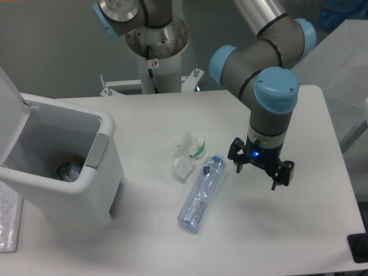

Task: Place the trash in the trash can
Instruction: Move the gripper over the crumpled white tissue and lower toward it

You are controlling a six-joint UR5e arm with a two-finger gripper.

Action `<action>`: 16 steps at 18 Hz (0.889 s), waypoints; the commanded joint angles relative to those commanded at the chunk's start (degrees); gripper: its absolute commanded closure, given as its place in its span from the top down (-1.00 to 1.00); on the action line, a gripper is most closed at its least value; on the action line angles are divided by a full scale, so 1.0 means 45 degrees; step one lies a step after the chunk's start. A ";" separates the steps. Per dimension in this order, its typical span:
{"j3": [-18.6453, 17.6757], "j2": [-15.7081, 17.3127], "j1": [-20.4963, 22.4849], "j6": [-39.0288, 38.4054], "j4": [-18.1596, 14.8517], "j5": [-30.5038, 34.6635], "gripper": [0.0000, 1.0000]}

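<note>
A crumpled white tissue wad [187, 154] with a green bit lies mid-table. Just right of it and nearer the front, a clear plastic bottle [201, 191] with a blue cap and label lies on its side, cap toward the back. The white trash can [63, 167] stands at the left with its lid [10, 109] swung up and something greenish inside. My gripper [257, 172] hangs open above the table, right of the bottle's cap end, with nothing between its fingers.
The arm's base column [156, 52] rises at the table's back centre. A white sheet or box [345, 75] stands off the table's right side. A dark object [359, 247] sits at the front right corner.
</note>
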 joint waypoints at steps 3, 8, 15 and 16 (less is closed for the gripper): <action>-0.0469 0.0000 -0.0059 -0.0254 0.0490 -0.0176 1.00; -0.1814 0.0585 -0.0332 -0.0294 0.0531 -0.0472 1.00; -0.2677 0.1171 -0.1562 -0.0332 -0.0868 0.0643 1.00; -0.2677 0.1191 -0.1718 -0.0429 -0.1416 0.0681 1.00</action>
